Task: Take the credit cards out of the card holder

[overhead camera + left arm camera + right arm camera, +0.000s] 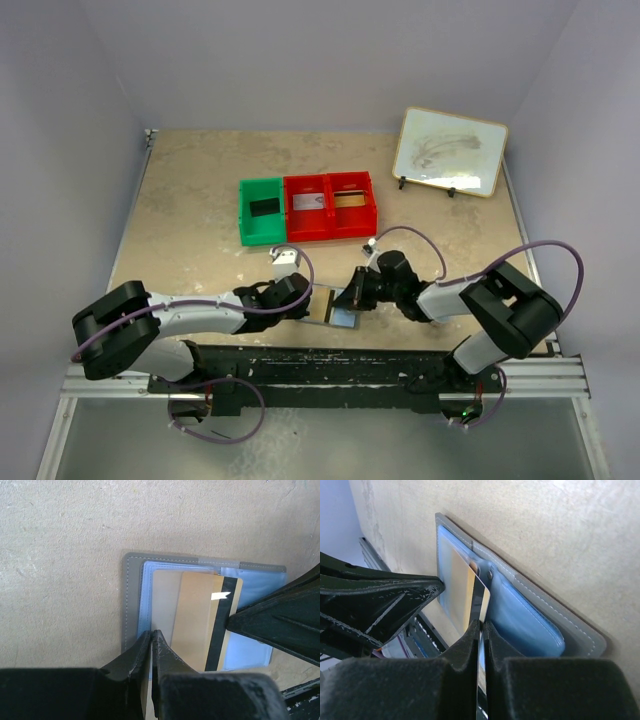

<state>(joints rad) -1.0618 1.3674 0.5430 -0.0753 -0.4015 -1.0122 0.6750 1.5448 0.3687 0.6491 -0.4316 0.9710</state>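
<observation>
Here, gold card [197, 625] with dark stripe stood partly out of blue sleeve of card holder [131, 605], which lay open on desk [200, 200] by near edge. Right fingers [462, 647] were clamped on card's edge; left fingers [135, 657] were closed on holder's left side, apparently anchoring it. Step in hand: drawing card out. Next move called for straight pull along sleeve, holder pinned, then probably carry toward bins [308, 208]
</observation>
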